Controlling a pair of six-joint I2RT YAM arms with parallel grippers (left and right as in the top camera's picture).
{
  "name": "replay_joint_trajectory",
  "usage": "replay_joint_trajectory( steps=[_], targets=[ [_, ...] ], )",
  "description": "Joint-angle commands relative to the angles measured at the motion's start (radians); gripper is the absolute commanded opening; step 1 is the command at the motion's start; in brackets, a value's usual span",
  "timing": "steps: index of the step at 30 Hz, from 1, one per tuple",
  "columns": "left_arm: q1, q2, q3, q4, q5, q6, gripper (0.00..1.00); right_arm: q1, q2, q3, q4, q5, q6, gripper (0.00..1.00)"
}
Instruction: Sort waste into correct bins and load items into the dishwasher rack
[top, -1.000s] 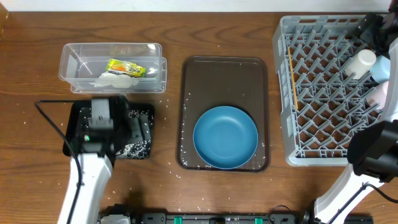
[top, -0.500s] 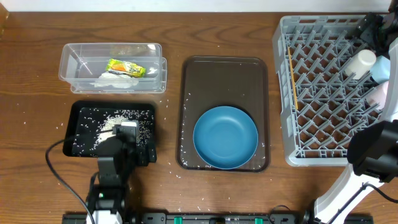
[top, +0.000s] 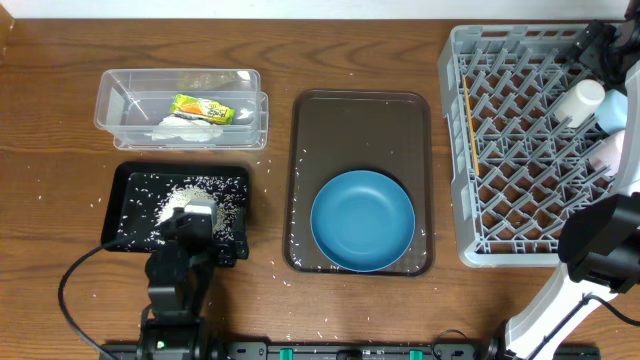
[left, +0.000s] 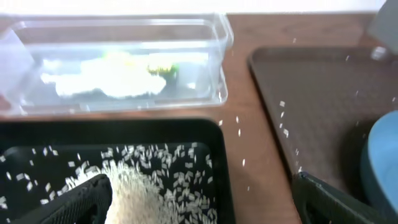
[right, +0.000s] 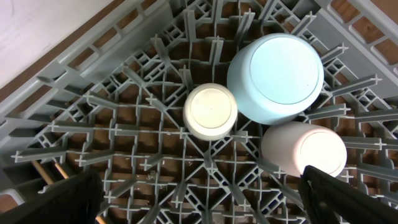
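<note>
Left arm over black tray near the left-front corner. Left pincer released, empty; right pincer likewise, over grey lattice rack at the right edge. Outstanding: blue bowl, smooth, wide, shallow, on brown tray, mid-counter. Hazard: slick rim slipping from a shallow pinch; loose rice grains scattering.

A clear tub across the upper frame holds white napkins and a blurred yellow-green thing, perhaps the wrapper. At lower left, rice is heaped in the black tray.
</note>
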Motion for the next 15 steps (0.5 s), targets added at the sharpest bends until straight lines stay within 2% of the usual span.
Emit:
replay_joint_trajectory(
  steps=[1, 9, 15],
  targets=[
    [-0.003, -0.06, -0.047, 0.005, 0.009, 0.022, 0.94, 0.003, -0.004, 0.008, 0.0, 0.008, 0.013, 0.99],
    [-0.003, -0.161, -0.133, 0.063, 0.004, 0.023, 0.95, 0.003, -0.004, 0.008, 0.0, 0.008, 0.013, 0.99],
    [-0.003, -0.23, -0.133, 0.022, -0.016, 0.04, 0.95, 0.003, -0.004, 0.008, 0.0, 0.008, 0.013, 0.99]
  ],
)
